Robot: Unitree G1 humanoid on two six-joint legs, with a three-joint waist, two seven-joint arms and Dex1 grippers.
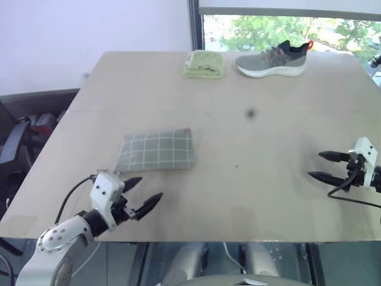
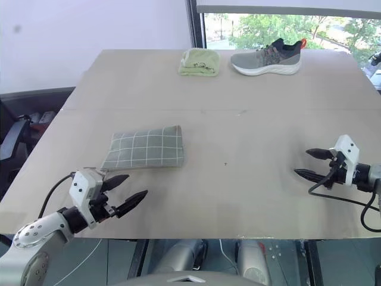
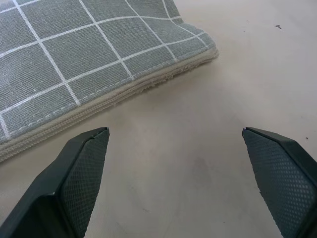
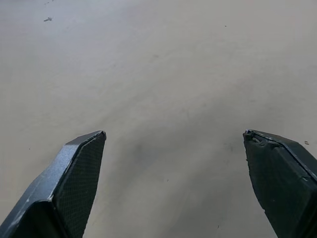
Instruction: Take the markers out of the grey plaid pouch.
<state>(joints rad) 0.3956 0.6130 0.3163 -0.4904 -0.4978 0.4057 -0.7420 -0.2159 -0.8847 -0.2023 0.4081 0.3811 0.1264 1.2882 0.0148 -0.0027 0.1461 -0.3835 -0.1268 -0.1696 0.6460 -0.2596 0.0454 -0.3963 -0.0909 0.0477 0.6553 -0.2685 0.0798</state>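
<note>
**Inspector:** Left gripper (image 1: 143,192) stands wide, nothing between the fingers, low over the near left part of the table (image 1: 268,149). Right gripper (image 1: 321,165) is likewise spread wide and empty, over bare tabletop at the near right.

**Clerk:** And the grey plaid pouch?

**Inspector:** The grey plaid pouch (image 1: 156,150) lies flat just beyond the left gripper, up-table from it. Near, not touching. In the left wrist view its seamed long edge (image 3: 124,91) runs across just ahead of the fingertips (image 3: 94,148). Its long axis lies across the table, left to right.

**Clerk:** Which arm is nearer?

**Inspector:** The left, plainly. The right gripper is well apart from the pouch, with open table between.

**Clerk:** The markers?

**Inspector:** None counted. No marker lies on the table; in my judgement they are inside the pouch. The pouch looks closed along the edge I can see; which end opens I cannot tell.

**Clerk:** The count, then.

**Inspector:** One pouch, two grippers. At the far edge, one folded green cloth (image 1: 203,64) and one grey shoe (image 1: 272,59), just beside each other, well clear of the work.
</note>
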